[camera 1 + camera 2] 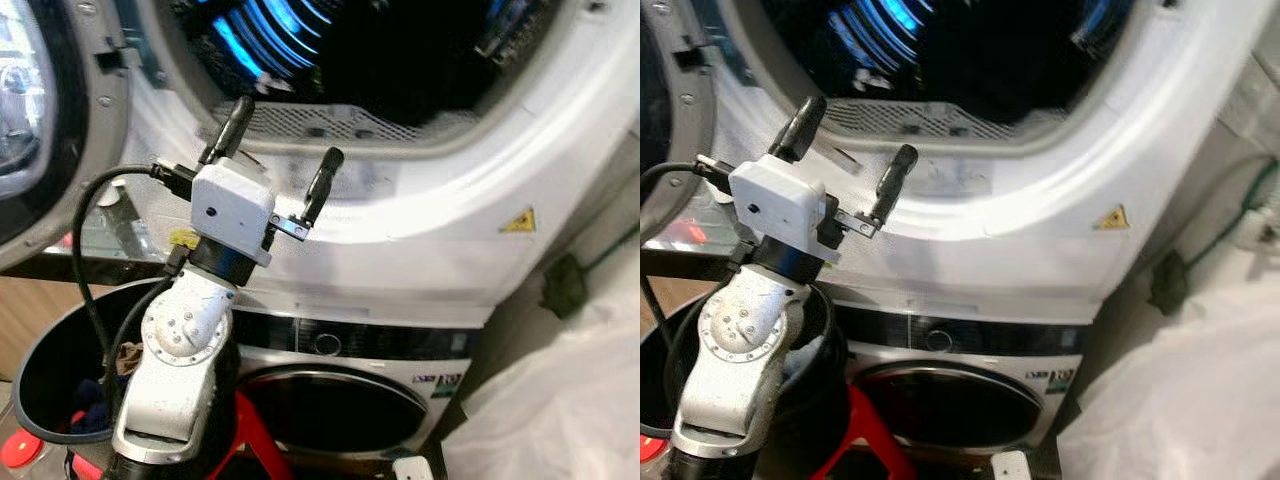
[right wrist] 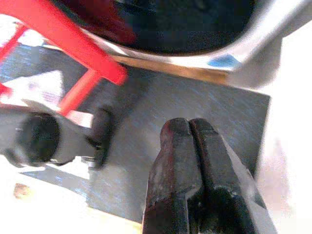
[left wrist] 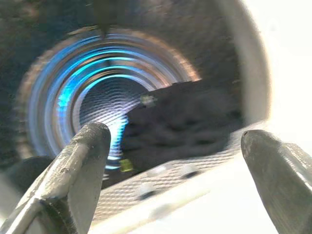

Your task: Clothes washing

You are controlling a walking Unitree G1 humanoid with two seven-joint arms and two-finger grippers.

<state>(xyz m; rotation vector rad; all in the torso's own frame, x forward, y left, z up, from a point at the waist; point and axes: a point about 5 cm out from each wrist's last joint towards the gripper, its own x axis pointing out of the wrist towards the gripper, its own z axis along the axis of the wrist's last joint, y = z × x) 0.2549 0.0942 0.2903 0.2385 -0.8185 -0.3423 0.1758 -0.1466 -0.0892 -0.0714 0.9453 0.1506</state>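
Everything here is placed against the upper machine's round opening (image 1: pixel 400 140), a white-rimmed porthole with a blue-lit drum (image 3: pixel 92 92) behind it.

Far to the left of that opening, its door (image 1: pixel 40 120) stands swung wide, grey-rimmed with a glass centre. Below the door and lower than the opening sits a dark round laundry basket (image 1: pixel 50 350) with some clothes (image 1: pixel 100 400) lying in its bottom, including a blue piece and a tan one.

Just in front of the opening's lower left rim, the left gripper (image 1: pixel 283 162) is raised on its silver arm, its two black fingers (image 1: pixel 233 125) spread wide apart with nothing between them. It points into the drum. Through the wrist camera, a dark heap of laundry (image 3: pixel 185 117) lies inside the drum on the far side of the perforated lint-filter strip (image 1: pixel 340 122) along the opening's bottom edge; the blur makes it hard to say what the garments are.

Directly below the opening is a second, front-loading washer (image 1: pixel 340 390) with a dark round door. To the lower right of the opening, a yellow warning sticker (image 1: pixel 518 221) sits on the white panel.

The right gripper (image 2: pixel 189 127) hangs low, well below the opening, its fingers pressed together and empty, over a grey floor mat (image 2: pixel 195 97) near a red frame (image 2: pixel 73 44).
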